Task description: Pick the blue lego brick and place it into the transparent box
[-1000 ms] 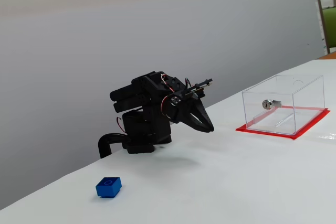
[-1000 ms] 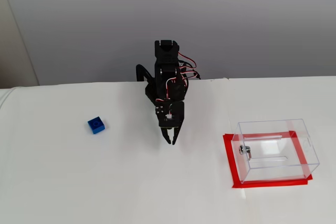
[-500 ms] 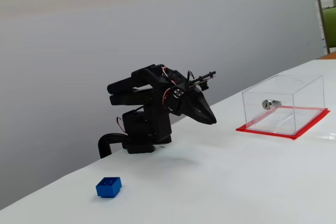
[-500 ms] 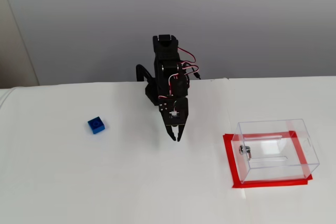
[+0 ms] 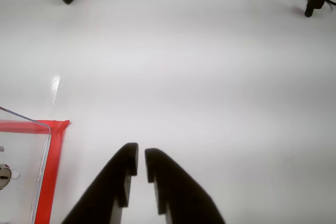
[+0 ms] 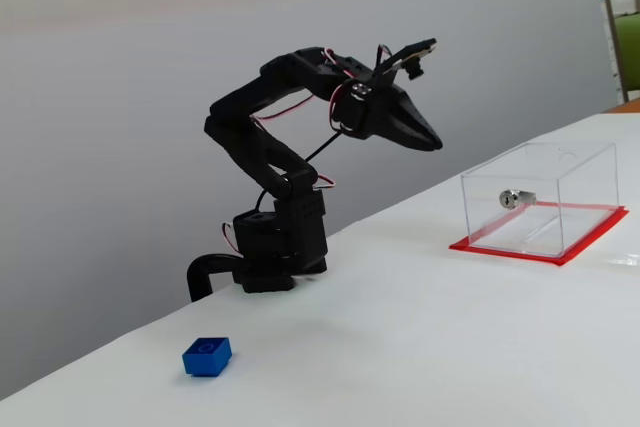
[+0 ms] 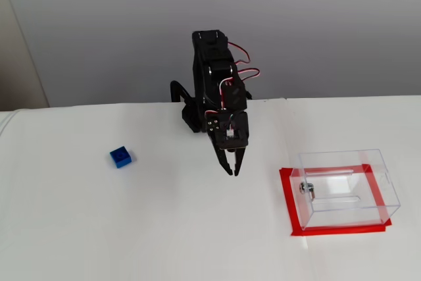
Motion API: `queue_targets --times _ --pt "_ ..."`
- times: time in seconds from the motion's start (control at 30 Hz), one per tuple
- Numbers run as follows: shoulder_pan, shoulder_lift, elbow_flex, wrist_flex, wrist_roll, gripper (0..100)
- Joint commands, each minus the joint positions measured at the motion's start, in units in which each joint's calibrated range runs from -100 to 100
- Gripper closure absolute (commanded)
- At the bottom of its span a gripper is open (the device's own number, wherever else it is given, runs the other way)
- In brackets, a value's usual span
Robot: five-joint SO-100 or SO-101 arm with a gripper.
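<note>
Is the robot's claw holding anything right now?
No. The gripper is empty, its fingers nearly closed in the air. The blue lego brick sits alone on the table, far from it.

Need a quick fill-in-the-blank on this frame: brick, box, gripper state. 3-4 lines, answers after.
1. The blue lego brick lies on the ____, not in the box.
2. The transparent box sits on a ____ base sheet.
3. The gripper holds ____.
4. In the wrist view, the gripper's fingers are nearly ____.

Answers: table; red; nothing; closed
</note>
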Motion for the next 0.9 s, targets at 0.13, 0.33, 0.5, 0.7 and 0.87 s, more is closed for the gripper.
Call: queue_targets --times 0.13,0.33,0.5,0.7,0.87 --pt "-1.75 18.34 -23.46 -0.37 -0.56 99" --pt "-1.9 21.99 -26.81 -0.28 -0.56 99" --pt "0.02 21.91 -25.91 -0.19 -0.56 99" --pt "5.2 21.91 -25.91 -0.19 -0.62 99" --pt "11.78 21.91 -26.27 -0.19 -0.67 99"
